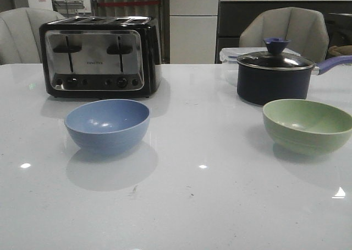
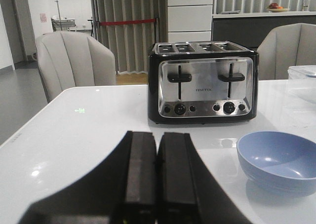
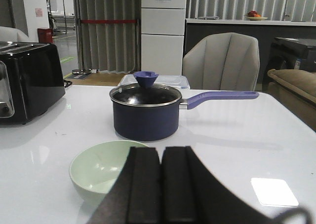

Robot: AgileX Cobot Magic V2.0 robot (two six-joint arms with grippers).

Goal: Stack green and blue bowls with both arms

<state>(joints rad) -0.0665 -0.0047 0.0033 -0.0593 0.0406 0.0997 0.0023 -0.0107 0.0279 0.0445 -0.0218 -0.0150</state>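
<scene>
The dusty blue bowl [image 1: 107, 123] stands upright and empty on the white table, left of centre; it also shows in the left wrist view [image 2: 279, 160]. The pale green bowl [image 1: 307, 125] stands upright and empty at the right; it also shows in the right wrist view [image 3: 101, 168]. Neither arm shows in the front view. My left gripper [image 2: 157, 140] is shut and empty, above the table beside the blue bowl. My right gripper [image 3: 161, 155] is shut and empty, near the green bowl and partly covering it.
A black and chrome toaster [image 1: 99, 56] stands behind the blue bowl. A dark lidded saucepan [image 1: 274, 76] with a blue handle stands behind the green bowl, a clear lidded box [image 1: 231, 56] behind it. Chairs stand beyond the table's far edge.
</scene>
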